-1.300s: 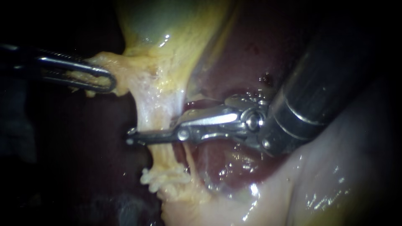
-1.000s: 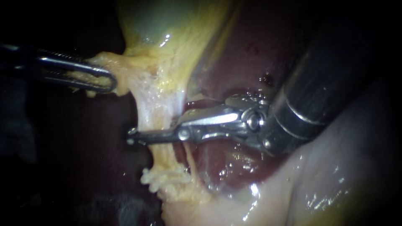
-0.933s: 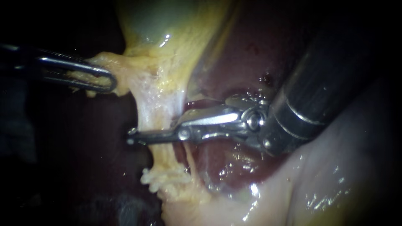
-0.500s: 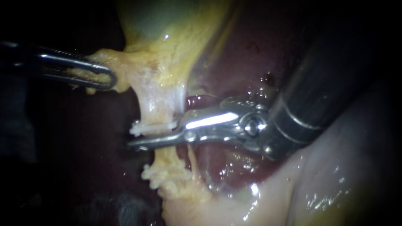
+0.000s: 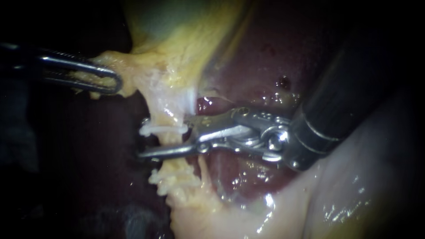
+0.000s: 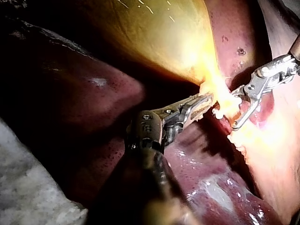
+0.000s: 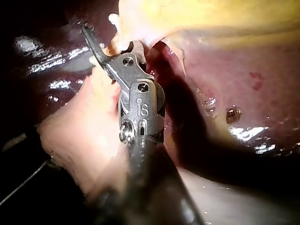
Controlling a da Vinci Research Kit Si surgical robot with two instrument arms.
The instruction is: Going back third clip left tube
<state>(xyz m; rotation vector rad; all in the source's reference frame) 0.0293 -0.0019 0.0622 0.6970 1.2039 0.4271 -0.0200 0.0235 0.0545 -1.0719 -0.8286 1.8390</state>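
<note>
Liver (image 5: 265,57) behind, clip (image 5: 163,129) beside right instrument (image 5: 144,139)

The clip (image 5: 163,129) sits across the left tube (image 5: 171,110), just above the right instrument's (image 5: 144,138) lower jaw. The gallbladder (image 5: 186,40) lies above, the left instrument (image 5: 116,83) at its left edge and the liver (image 5: 265,57) behind.

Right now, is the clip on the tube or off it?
On: the white clip sits across the tube, with a gap between it and the right instrument below.

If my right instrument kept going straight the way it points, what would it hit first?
Probably the tube carrying the white clip, which sits between the right instrument's open jaws; depth is unclear.
</note>
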